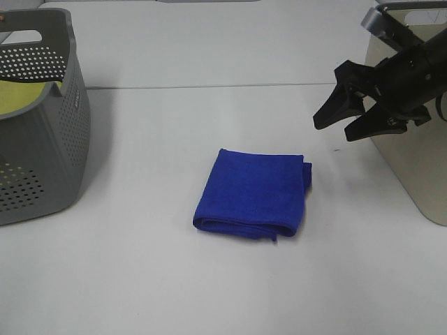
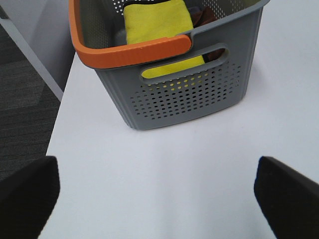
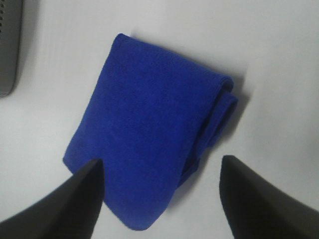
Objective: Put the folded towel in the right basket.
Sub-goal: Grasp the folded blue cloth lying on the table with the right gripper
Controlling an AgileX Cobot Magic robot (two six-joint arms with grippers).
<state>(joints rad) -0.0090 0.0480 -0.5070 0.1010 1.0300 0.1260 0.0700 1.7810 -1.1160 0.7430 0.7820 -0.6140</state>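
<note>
Since nothing gripped yet, task barely begun: folded blue cloth towel [image 1: 253,194] lies flat on white tabletop [image 1: 140,293], mid-table, outside both baskets. Black R gripper [image 1: 332,130] hangs up-right of it, jaws wide, empty, in front of beige plastic right basket [image 1: 412,167]. L gripper [image 2: 157,199] also wide, facing grey perforated basket [image 1: 42,139]. Remaining: grasp, lift, drop in.

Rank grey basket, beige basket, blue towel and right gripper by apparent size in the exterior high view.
1. grey basket and beige basket: look alike, both cut off by the frame, so unranked.
2. blue towel
3. right gripper
</note>
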